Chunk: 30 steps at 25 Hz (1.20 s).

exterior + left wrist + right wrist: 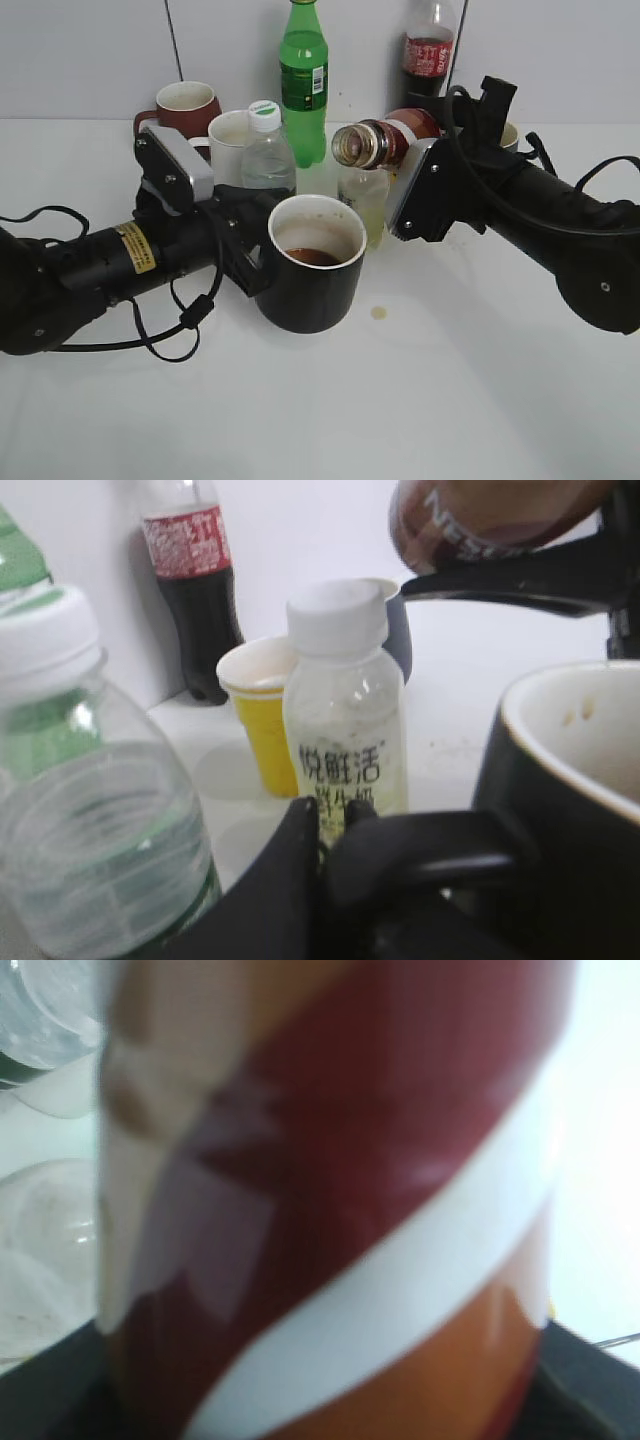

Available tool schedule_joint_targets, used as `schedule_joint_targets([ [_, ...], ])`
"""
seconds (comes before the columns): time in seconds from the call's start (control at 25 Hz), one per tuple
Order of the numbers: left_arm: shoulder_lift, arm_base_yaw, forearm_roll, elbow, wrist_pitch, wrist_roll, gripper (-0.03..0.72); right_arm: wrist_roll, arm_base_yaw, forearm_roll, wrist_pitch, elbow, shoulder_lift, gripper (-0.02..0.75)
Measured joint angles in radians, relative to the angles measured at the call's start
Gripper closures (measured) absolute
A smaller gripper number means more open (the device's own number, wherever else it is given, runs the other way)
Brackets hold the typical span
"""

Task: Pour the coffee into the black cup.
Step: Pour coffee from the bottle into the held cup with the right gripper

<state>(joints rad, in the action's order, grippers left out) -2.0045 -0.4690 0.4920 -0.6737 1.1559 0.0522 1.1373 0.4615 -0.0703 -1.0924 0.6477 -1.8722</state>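
The black cup [310,268] is white inside and holds a little brown coffee. My left gripper [243,255] is shut on its handle and holds it near the table's middle. In the left wrist view the cup [560,810] fills the right side, and the jaws [335,818] are closed on its handle. My right gripper [428,175] is shut on the brown coffee bottle [385,142]. The bottle is tipped about level, its open mouth pointing left, above and behind the cup's rim. No stream is visible. The bottle also fills the right wrist view [330,1200] and shows in the left wrist view [480,520].
Behind the cup stand a green bottle [303,75], a cola bottle [428,50], a reddish-brown mug [185,105], a white mug [232,140], a clear water bottle [268,150] and a small milk bottle [365,200]. A yellow cup [262,715] shows too. A coffee drop [379,313] lies on the table.
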Motion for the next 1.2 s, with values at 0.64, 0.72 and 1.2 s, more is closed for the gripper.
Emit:
schedule_joint_targets([
  [0.64, 0.000, -0.008, 0.007, -0.003, 0.000, 0.000, 0.640, 0.186, 0.000, 0.034, -0.071, 0.001, 0.000, 0.234],
  [0.72, 0.000, -0.008, 0.012, -0.003, 0.000, 0.000, 0.640, 0.212, 0.000, 0.037, -0.079, 0.001, 0.000, 0.234],
  [1.2, 0.000, -0.008, 0.041, -0.003, 0.000, 0.000, 0.640, 0.319, 0.000, 0.041, -0.080, 0.001, 0.000, 0.234],
])
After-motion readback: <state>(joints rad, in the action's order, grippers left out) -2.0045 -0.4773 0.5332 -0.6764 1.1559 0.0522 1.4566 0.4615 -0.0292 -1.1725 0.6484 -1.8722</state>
